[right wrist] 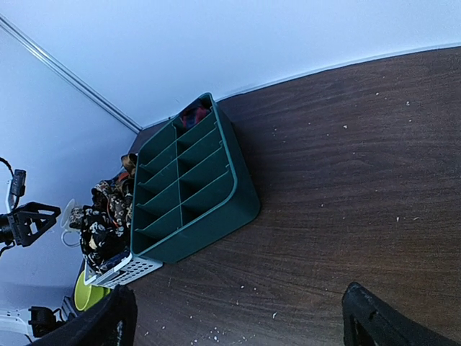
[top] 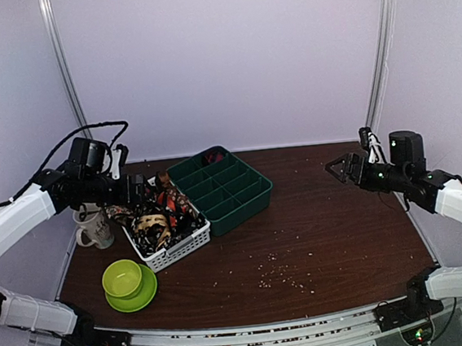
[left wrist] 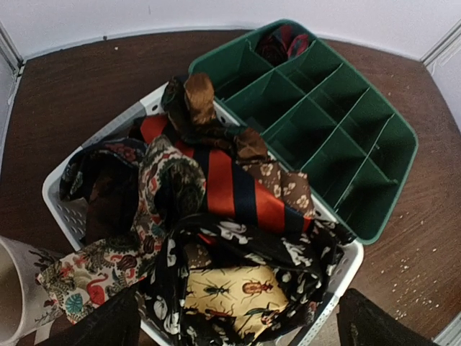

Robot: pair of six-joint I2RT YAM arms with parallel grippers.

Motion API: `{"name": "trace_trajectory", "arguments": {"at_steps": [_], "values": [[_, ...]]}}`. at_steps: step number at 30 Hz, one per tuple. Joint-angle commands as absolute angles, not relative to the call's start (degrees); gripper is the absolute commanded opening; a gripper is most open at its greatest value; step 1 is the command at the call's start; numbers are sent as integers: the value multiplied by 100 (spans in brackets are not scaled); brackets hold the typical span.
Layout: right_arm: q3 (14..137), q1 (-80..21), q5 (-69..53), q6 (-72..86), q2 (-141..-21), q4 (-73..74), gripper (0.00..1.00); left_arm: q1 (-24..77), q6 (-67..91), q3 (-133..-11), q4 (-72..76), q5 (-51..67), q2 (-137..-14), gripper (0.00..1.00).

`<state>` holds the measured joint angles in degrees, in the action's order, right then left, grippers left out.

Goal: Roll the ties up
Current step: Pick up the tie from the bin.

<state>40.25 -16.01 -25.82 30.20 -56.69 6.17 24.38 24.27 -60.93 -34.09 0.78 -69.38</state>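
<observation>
Barely begun — one rolled tie at twelve-o'clock corner of green tray, remaining ties heaped in white basket (nine o'clock on worktop). Left tool spread above them; right tool spread.

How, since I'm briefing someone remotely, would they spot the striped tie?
Find the white basket beside the green divided tray. Across the middle of its heap lies the striped tie: the only one with broad orange-red and dark bands, where neighbours carry flowers, insects or paisley.

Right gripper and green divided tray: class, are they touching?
Apart. Top view shows the right gripper hanging right of the green divided tray, with table showing between them.
</observation>
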Motion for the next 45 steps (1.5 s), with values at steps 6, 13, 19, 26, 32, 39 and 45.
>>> {"name": "trace_trajectory", "arguments": {"at_steps": [6,13,19,26,32,39,45], "values": [[3807,-1723,-3050,3216,-5770,57,100,2548,1873,-6370,-4608,-508,-7258,90],[3710,-1746,-3368,3452,-5948,-307,100,2563,1588,-6406,-4605,-656,-7630,72],[3510,-1753,-3512,3782,-6059,-815,99,2567,1383,-6549,-4427,-793,-7974,62],[3482,-1757,-3561,3867,-6117,-932,99,2570,1212,-6819,-4237,-1006,-8419,50],[3501,-1758,-3549,3875,-6145,-923,99,2573,1120,-6990,-4161,-1196,-8754,45],[3516,-1757,-3485,3904,-6149,-924,100,2569,1058,-7097,-4181,-1487,-8935,15],[3533,-1758,-3443,3850,-6154,-850,99,2567,1138,-7097,-4223,-1506,-8362,0]]}}
